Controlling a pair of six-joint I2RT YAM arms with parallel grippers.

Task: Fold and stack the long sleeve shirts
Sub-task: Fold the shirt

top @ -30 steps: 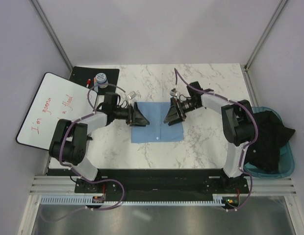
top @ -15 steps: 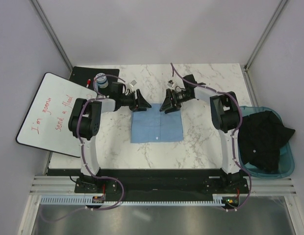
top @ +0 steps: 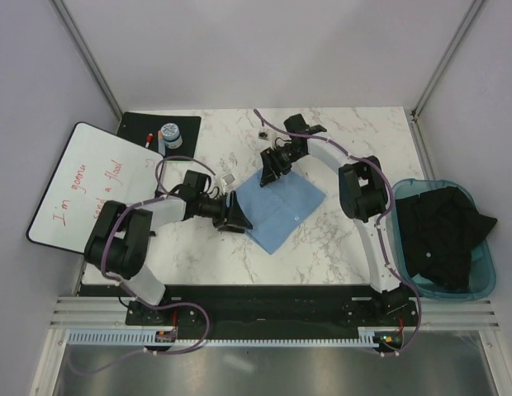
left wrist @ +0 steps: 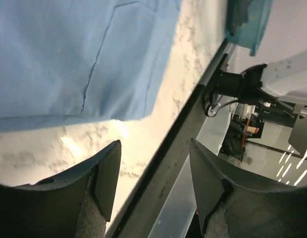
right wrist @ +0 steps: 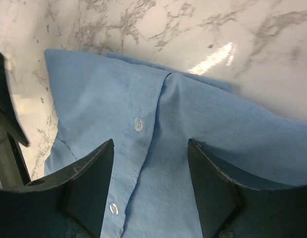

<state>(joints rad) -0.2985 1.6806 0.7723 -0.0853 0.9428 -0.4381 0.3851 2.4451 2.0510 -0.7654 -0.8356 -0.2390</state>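
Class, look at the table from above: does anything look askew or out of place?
Yes. The folded blue shirt lies diamond-wise, its edges skewed to the table. At the right, dark clothing hangs over the rim of the teal bin.

One folded light-blue shirt (top: 285, 206), one teal bin (top: 485, 276) holding dark cloth (top: 442, 231), one whiteboard (top: 82, 177), one black mat (top: 136, 125), one blue-capped jar (top: 169, 134), one red marker (top: 149, 137).

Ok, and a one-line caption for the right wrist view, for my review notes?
Open right end effector poised over the button placket of a folded light-blue shirt on the marble table.
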